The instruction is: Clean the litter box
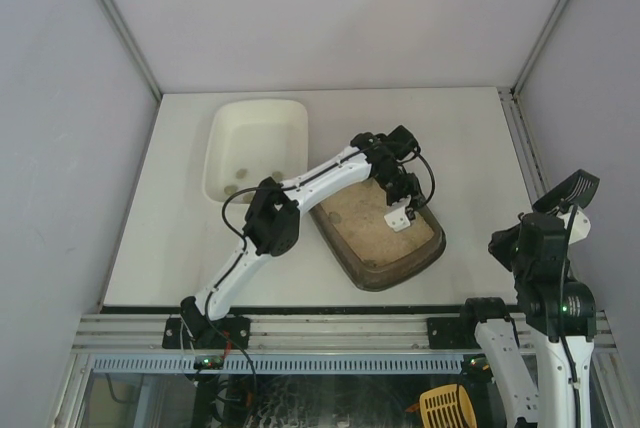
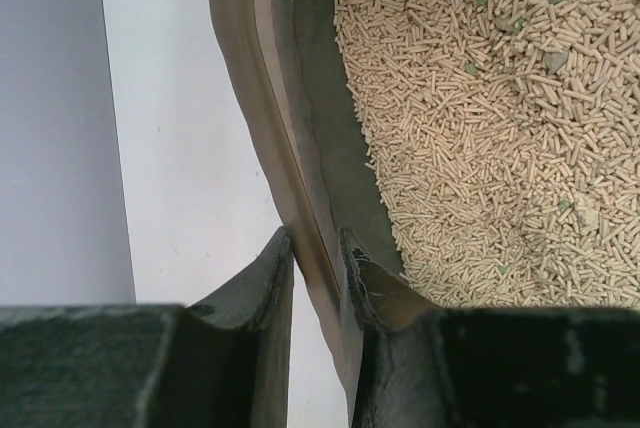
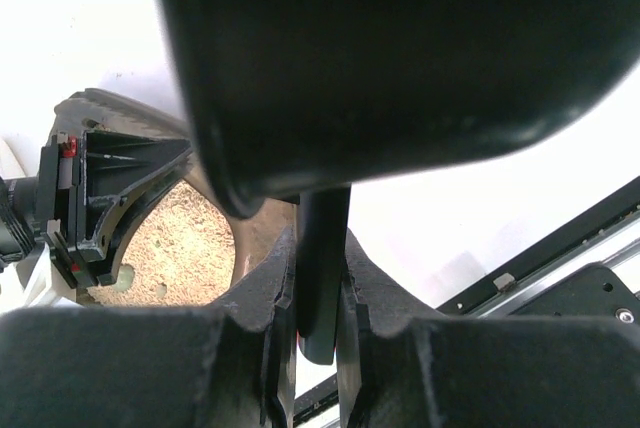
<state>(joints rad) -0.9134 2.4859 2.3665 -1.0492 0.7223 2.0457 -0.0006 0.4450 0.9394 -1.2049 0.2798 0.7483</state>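
Left gripper [image 2: 314, 248] clamps one litter box [image 2: 300, 118] beside one tub [image 1: 258, 133].

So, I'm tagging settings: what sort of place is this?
Likely a robot test cell, not a home: white walls box in a white table, an aluminium rail carries the left arm and right arm, and a litter box and white tub sit there.

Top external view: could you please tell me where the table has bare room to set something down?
Bare: the far right corner, between litter box, back wall and right arm; the strip left of the white tub. Crowded: the middle, where the left arm runs between tub and litter box.
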